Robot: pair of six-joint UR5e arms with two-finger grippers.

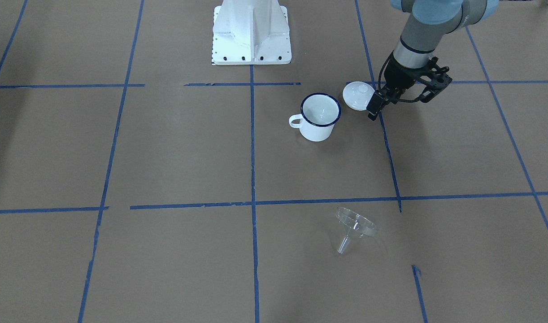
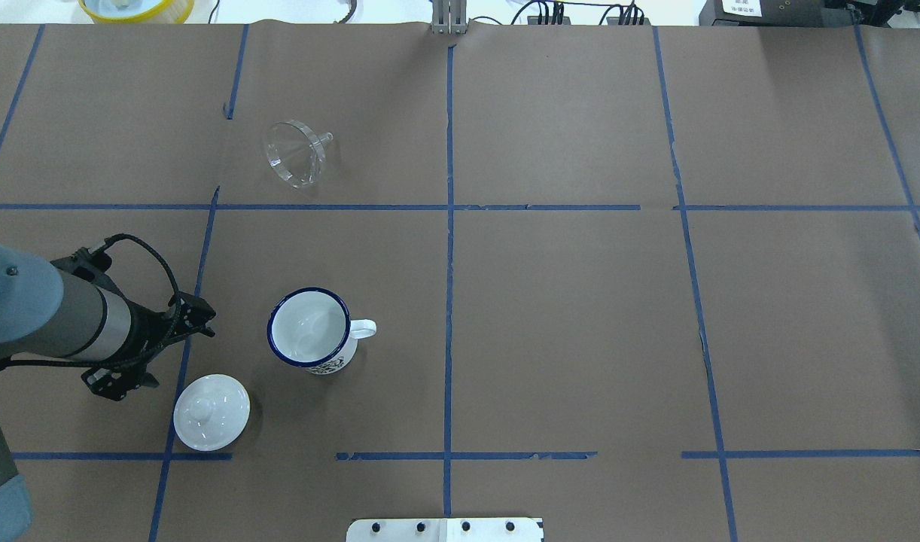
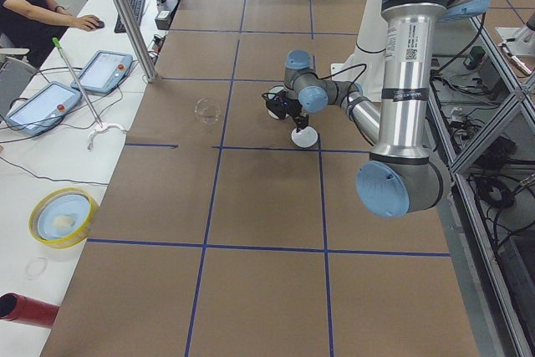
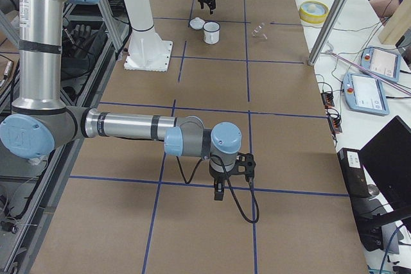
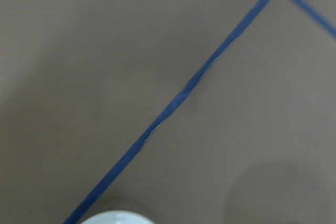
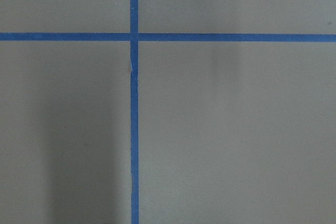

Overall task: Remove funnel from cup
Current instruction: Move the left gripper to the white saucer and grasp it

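The clear plastic funnel (image 1: 354,226) lies on its side on the brown table, far from the robot; it also shows in the overhead view (image 2: 296,153). The white cup (image 1: 319,115) with the dark blue rim stands upright and empty (image 2: 309,330). My left gripper (image 1: 372,112) hangs low beside a white domed lid, to the cup's side (image 2: 198,316), and holds nothing. Its fingers are wide open. My right gripper (image 4: 218,192) shows only in the exterior right view, far from the cup; it is wide open.
The white domed lid (image 1: 358,95) with a knob (image 2: 211,412) lies on the table between the left gripper and the cup. The robot's white base (image 1: 251,33) stands at the table edge. Blue tape lines cross the table.
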